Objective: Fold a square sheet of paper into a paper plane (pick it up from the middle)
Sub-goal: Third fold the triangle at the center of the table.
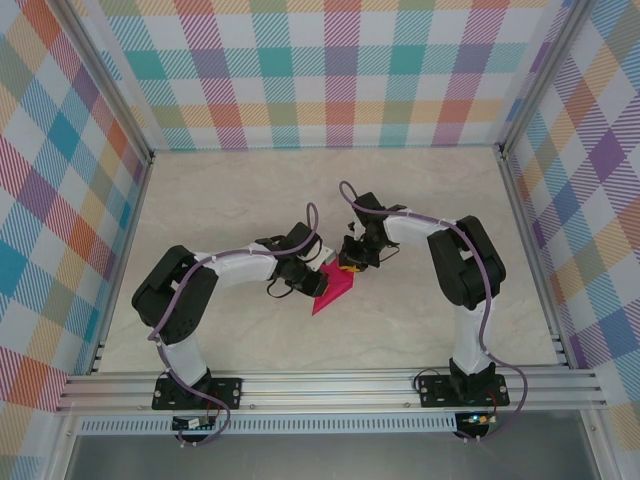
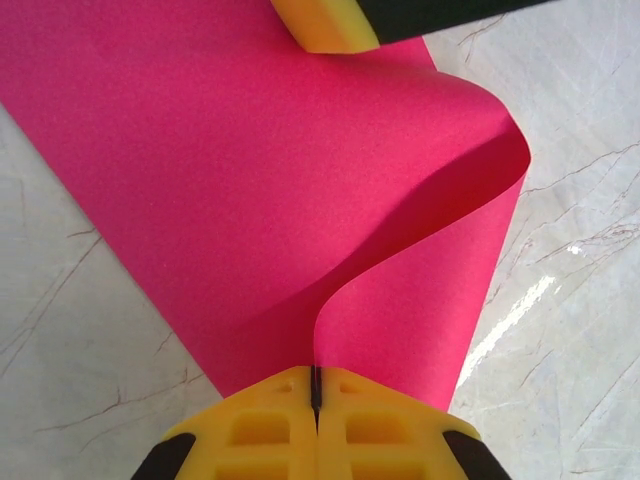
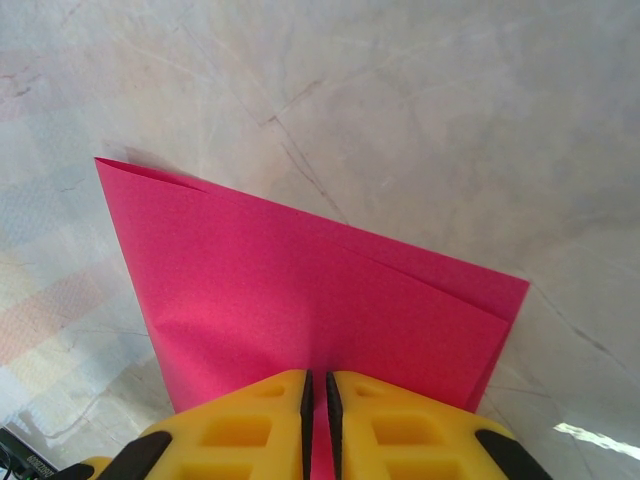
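I see square sheet of paper point(image 2: 250, 170) clamped one end by the left gripper only, left wrist view: left gripper point(image 2: 316, 385) fingers at 6 o'clock, right gripper point(image 3: 316, 390) at 12.

I can read no text, label, brand, number or sign anywhere from here. The square sheet of paper point(image 3: 300, 290) is plain pink on the faces I can see.
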Motion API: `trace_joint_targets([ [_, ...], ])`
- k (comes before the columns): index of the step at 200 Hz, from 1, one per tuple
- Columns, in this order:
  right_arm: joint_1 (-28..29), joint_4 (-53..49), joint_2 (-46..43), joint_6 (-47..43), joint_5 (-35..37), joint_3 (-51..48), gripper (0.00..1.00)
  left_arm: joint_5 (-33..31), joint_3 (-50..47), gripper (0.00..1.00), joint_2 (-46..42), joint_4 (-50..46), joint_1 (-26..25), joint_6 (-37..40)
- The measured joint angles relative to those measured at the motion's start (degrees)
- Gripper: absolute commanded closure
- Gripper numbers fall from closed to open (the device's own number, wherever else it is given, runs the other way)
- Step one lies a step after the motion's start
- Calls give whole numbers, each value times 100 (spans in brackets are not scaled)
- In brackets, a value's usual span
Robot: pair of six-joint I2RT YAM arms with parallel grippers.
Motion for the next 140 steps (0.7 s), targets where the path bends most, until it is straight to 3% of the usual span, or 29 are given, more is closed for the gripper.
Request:
trace_joint_targets([
  [140, 0, 7, 9, 0, -33, 0, 82, -142, 31, 100, 90, 22, 37, 17],
])
